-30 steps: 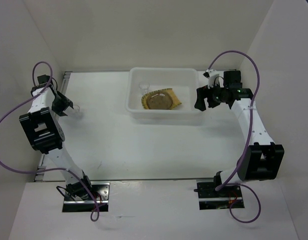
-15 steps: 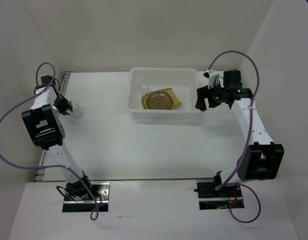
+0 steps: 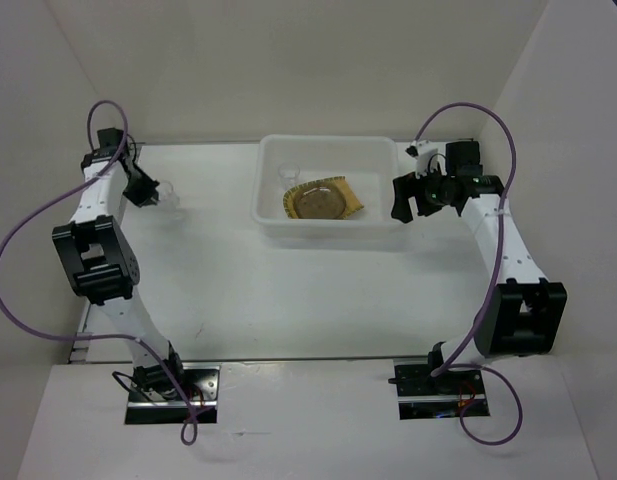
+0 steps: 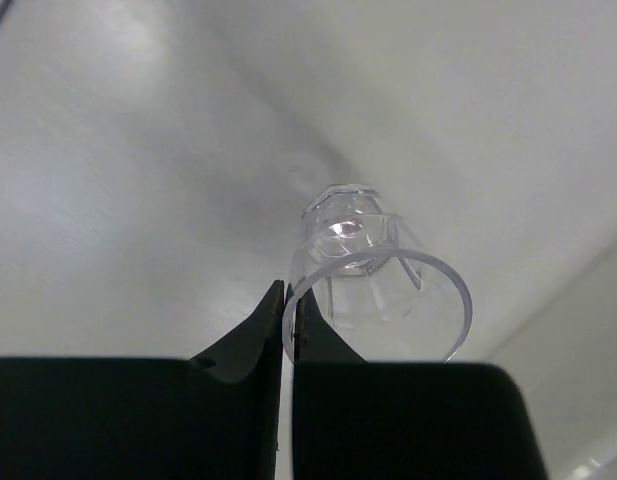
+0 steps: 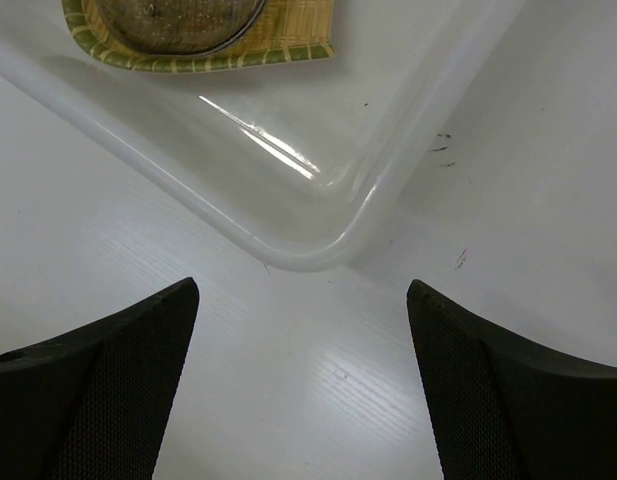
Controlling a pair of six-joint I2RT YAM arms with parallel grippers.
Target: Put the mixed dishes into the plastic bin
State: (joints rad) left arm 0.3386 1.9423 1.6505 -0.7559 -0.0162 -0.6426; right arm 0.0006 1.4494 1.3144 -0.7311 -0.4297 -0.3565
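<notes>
A tiny clear cup hangs tilted over the table at the far left, seen from above as the cup. My left gripper is shut on its rim, one finger inside and one outside; from above the left gripper is just left of the cup. The plastic bin stands at the back centre. In it lies the tan-yellow plate with a round smoky-grey dish on top. My right gripper stands open beside the bin's right end, its jaws over bare table near the bin's corner.
A small translucent piece lies in the bin's far left corner. White walls close off the back and both sides. The table's metal edge rail runs close to the left arm. Small dark marks dot the table by the bin.
My left gripper has shut on the cup's rim and carried it away from the near left toward the back and slightly right. The right arm has hardly moved.
</notes>
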